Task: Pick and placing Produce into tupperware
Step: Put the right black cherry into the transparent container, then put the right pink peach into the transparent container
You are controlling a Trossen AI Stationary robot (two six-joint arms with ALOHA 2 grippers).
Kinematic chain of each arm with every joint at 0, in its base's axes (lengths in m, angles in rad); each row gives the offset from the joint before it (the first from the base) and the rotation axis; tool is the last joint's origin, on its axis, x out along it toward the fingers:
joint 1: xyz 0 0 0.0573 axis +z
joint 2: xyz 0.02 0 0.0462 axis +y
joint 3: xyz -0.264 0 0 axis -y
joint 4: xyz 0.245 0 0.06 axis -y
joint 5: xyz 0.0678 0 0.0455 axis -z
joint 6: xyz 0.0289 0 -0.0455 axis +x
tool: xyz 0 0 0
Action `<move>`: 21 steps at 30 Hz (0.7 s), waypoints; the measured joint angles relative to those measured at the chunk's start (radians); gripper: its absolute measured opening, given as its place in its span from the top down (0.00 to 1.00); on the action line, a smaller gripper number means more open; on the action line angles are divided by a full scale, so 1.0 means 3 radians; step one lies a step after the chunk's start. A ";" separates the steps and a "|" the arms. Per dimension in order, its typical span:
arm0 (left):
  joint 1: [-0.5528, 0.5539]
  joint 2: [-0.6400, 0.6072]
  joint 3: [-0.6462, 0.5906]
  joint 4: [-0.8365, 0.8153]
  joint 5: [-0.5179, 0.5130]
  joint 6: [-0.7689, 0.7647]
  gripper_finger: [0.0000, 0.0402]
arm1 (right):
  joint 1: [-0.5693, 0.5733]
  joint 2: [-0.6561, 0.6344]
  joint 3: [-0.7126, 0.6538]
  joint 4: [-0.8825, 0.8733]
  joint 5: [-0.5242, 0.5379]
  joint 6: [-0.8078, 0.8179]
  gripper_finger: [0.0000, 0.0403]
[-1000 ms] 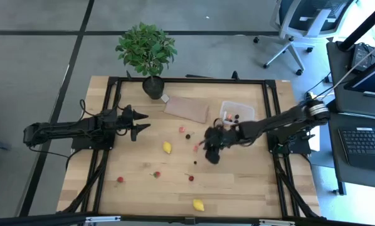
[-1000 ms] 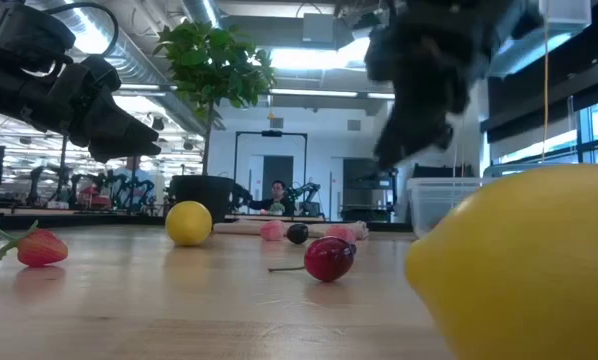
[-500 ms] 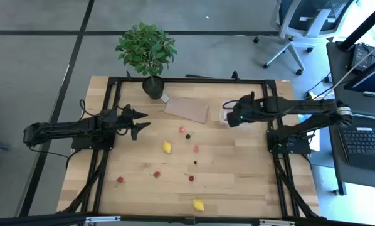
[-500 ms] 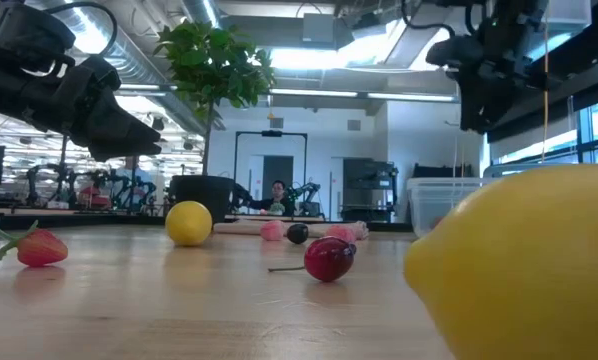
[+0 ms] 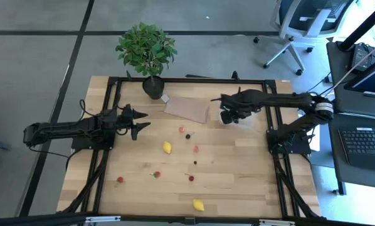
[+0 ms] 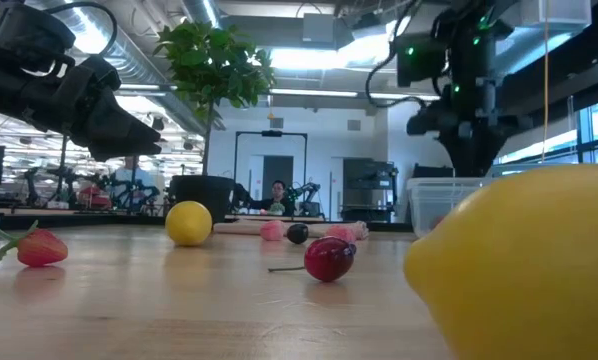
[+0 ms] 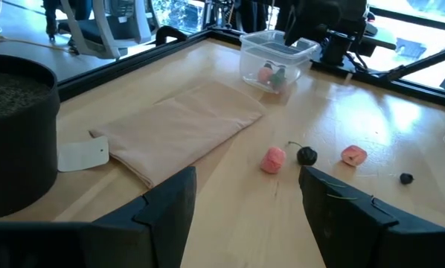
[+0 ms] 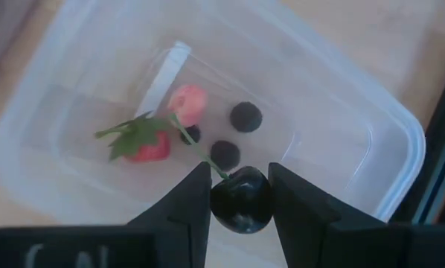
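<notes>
Two claws: right claw gripping cherry above tupperware; left claw open.

Right gripper pinching a dark cherry above the clear tub, which contains a strawberry, pink berry and three dark berries.

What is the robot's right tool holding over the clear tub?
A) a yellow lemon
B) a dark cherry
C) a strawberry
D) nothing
B: the right wrist view shows the right tool pinching a dark cherry between its fingers, above the clear tub that already holds berries.
</notes>
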 joint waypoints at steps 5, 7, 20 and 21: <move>0.0000 0.0000 0.0000 0.0000 0.0014 0.0001 0.42 | -0.0042 0.0143 0.0000 0.0011 -0.0046 -0.0098 0.68; 0.0000 0.0000 0.0000 0.0000 0.0016 0.0001 0.42 | -0.0042 0.0171 0.0000 0.0019 -0.0072 -0.0095 0.66; 0.0000 0.0000 0.0000 0.0000 0.0023 0.0002 0.42 | -0.0042 0.0187 0.0065 0.0024 -0.0144 -0.0157 0.44; 0.0000 0.0000 0.0000 0.0000 0.0023 0.0002 0.42 | -0.0042 0.0187 0.0113 0.0023 -0.0144 -0.0181 0.42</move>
